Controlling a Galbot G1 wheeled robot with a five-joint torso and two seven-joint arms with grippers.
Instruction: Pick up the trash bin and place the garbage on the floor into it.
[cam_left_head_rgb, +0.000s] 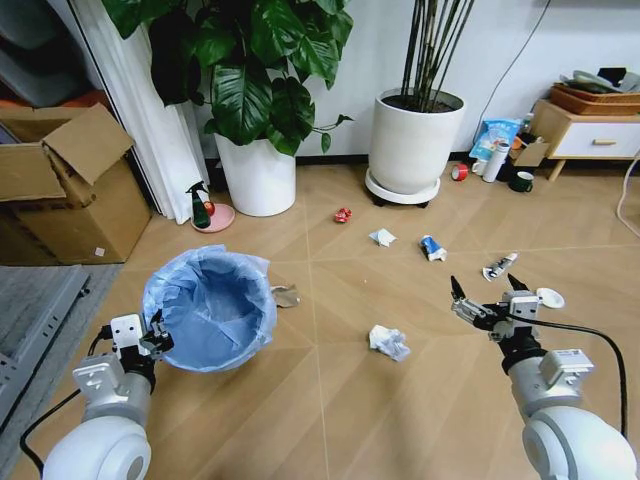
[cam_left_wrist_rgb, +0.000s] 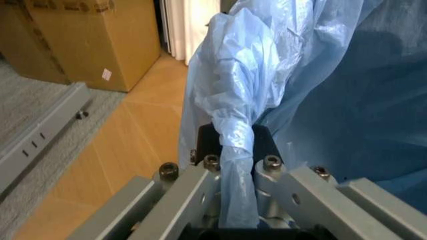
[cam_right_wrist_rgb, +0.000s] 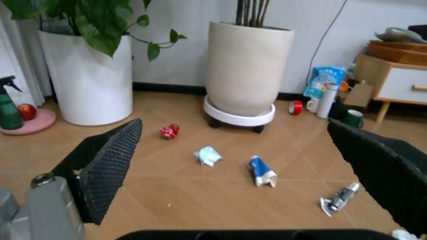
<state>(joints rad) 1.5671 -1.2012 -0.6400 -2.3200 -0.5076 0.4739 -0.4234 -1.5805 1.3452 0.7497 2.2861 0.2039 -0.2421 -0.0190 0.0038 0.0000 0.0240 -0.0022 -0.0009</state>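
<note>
Light-blue bag lines the trash bin (cam_left_head_rgb: 210, 308), held off the floor (cam_left_head_rgb: 330, 420) at the robot's left; left gripper (cam_left_head_rgb: 155, 338) at its near rim. Paper wad (cam_left_head_rgb: 388, 342) between the arms. Right gripper (cam_left_head_rgb: 484, 296) above the floor, spread wide.

Left wrist: fingers (cam_left_wrist_rgb: 270, 150) pinch a bag fold (cam_left_wrist_rgb: 233, 115), evidently a lifting handle.

Right wrist: red piece (cam_right_wrist_rgb: 169, 131), blue-white wrapper (cam_right_wrist_rgb: 262, 171), tube wrapper (cam_right_wrist_rgb: 339, 197) lie scattered ahead.

Ahead of me a pale wall (cam_left_head_rgb: 560, 40) runs behind two big white plant pots (cam_left_head_rgb: 257, 172) (cam_left_head_rgb: 415, 140). The floor (cam_left_head_rgb: 350, 400) is light wood herringbone. Cardboard boxes (cam_left_head_rgb: 60, 190) stand at my far left, a low wooden cabinet (cam_left_head_rgb: 585, 135) at my far right, with soft, even light.
</note>
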